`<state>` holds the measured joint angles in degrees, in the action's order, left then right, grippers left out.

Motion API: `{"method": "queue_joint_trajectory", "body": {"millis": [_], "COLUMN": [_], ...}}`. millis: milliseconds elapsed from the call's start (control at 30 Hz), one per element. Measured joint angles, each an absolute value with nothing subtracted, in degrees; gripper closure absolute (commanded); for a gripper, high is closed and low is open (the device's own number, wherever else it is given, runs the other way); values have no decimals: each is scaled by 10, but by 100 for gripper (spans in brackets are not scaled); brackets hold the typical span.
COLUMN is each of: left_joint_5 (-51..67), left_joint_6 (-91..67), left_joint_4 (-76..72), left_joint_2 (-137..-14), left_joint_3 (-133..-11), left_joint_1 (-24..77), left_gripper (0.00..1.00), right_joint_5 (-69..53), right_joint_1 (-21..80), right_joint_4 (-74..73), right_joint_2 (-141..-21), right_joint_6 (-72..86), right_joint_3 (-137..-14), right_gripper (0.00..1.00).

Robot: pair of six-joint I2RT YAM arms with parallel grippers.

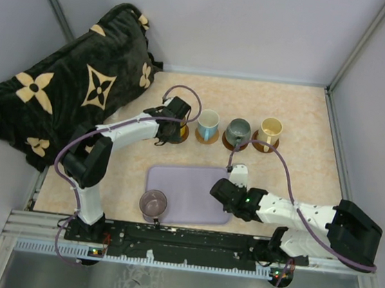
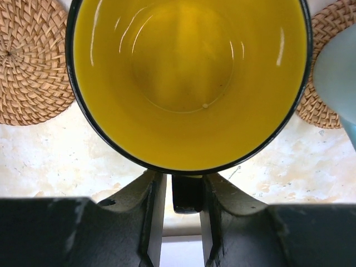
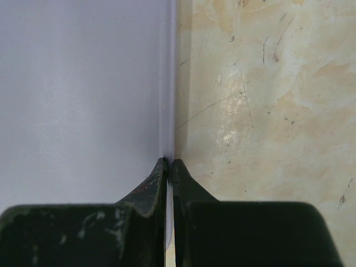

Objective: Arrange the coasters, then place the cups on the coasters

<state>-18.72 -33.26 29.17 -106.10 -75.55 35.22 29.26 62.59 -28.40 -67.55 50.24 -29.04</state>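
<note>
A yellow cup (image 2: pixel 189 83) fills the left wrist view, its black handle (image 2: pixel 187 194) between the fingers of my left gripper (image 2: pixel 182 183). The jaws stand slightly open, with a gap on the handle's left side. Woven coasters lie on either side (image 2: pixel 28 61) (image 2: pixel 328 72). From above, the white cup with a blue handle (image 1: pixel 208 123), the grey-green cup (image 1: pixel 238 130) and the cream cup (image 1: pixel 271 128) each sit on a coaster. The mauve cup (image 1: pixel 152 203) stands at the lavender tray's (image 1: pixel 187 192) near-left corner. My right gripper (image 3: pixel 171 162) is shut on the tray's right edge.
A dark blanket with cream flower shapes (image 1: pixel 73 89) lies heaped at the back left. Grey walls enclose the table on three sides. A black rail (image 1: pixel 188 239) with both arm bases runs along the near edge.
</note>
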Motion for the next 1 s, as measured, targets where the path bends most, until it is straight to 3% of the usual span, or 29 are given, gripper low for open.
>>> {"method": "queue_joint_trajectory", "body": {"millis": [467,700,1000], "left_joint_5": [-195,-194,-179], "left_joint_6": [-333,-332,-330], "left_joint_4": [296,296,300], "left_joint_2": [-1052,-1031,-977], "left_joint_3": [-741,-737,-726], "left_joint_1": [352,352,352], "left_gripper": [64,32,21], "right_joint_5": [291,290,286], "right_joint_1": [629,629,633], "right_joint_4": [-286,-288,-297], "right_joint_2": [-672,-669,-659], "right_joint_6": [512,519,536], "right_joint_3": [-289,-289,-285], "right_gripper": [100,99,92]}}
